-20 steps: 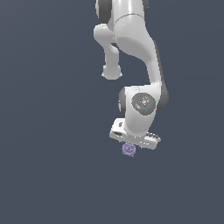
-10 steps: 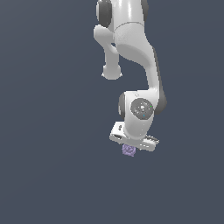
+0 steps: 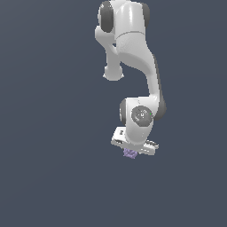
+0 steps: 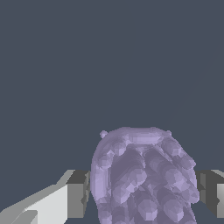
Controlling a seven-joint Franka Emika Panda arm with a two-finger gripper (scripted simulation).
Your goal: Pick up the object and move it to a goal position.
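Finding 1, location of the object. The object, a small pale purple lump with a knobbly surface, sits directly beneath the white end effector, tucked under the flat bar of the hand. In the exterior view no supporting surface, edge or corner can be made out against the uniform dark background, so whether the object rests on anything or hangs clear cannot be determined.

Finding 2, state of the end effector. In the wrist view the object fills the space between the two fingers, one on either side. The gap on the side of the lighter finger is closed or nearly so; on the other side the finger stands just beside the lump, and contact there cannot be confirmed. The end effector is therefore parted only to about the width of the object, bracketing it. A firm hold is probable but not proven from these views.

Finding 3, handling assessment. Judged by its size against the hand, the object is likely light. The bumpy, rounded faces offer no flat bearing area, so the pads would meet it on raised knobs only, and it may roll or twist under uneven pressure. Stiffness cannot be judged. The recommended hold is across the widest part of the body, centred between the pads, as presently aligned.

Finding 4, goal. No goal marker is visible in either view.
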